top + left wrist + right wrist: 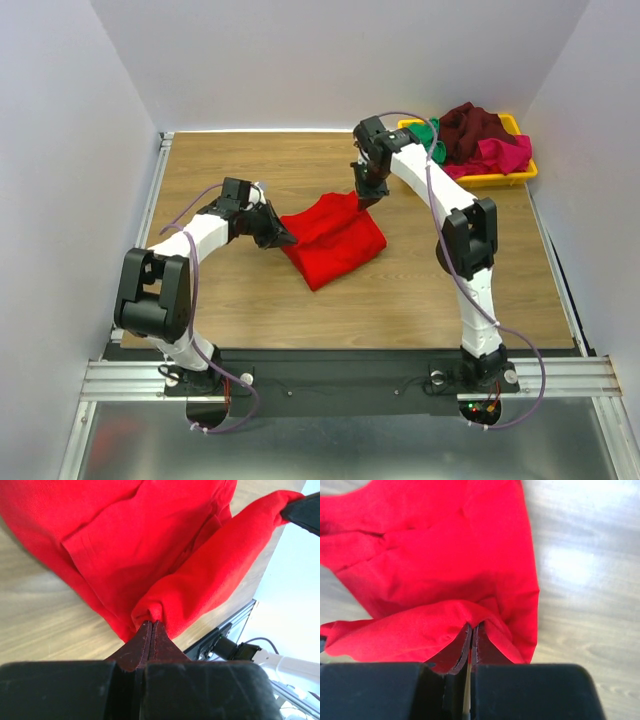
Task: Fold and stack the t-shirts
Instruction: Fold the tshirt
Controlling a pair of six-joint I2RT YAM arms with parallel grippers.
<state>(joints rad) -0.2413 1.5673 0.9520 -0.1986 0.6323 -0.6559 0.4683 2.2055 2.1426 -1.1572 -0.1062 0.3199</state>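
Near the middle of the tabletop, slightly toward the far edge, the red t-shirt [335, 238] lies partly folded on the wooden table [250, 300], with both arms on it. The left gripper [285, 237] is at the shirt's left end, clenched on it: in the left wrist view the jaws are pressed together with a pinch of red cloth bunched at their tips. The right gripper [365, 200] is at the shirt's far end, grasping it too: in the right wrist view the jaws are almost together with a red fold caught between them. A band of cloth runs raised between the two pinches, and the rest of the shirt lies spread on the wood below, reaching toward the near right. The left wrist view shows wrinkles and an overlapped layer in the flat part. In the far right corner a yellow tray [520, 174] holds the other shirts in a loose, unfolded heap: green t-shirt [431, 134] at the tray's left end, partly hidden behind the right arm; maroon t-shirt [475, 127] piled on top; magenta t-shirt [502, 156] on the near right side. The tray is well apart from the red shirt.
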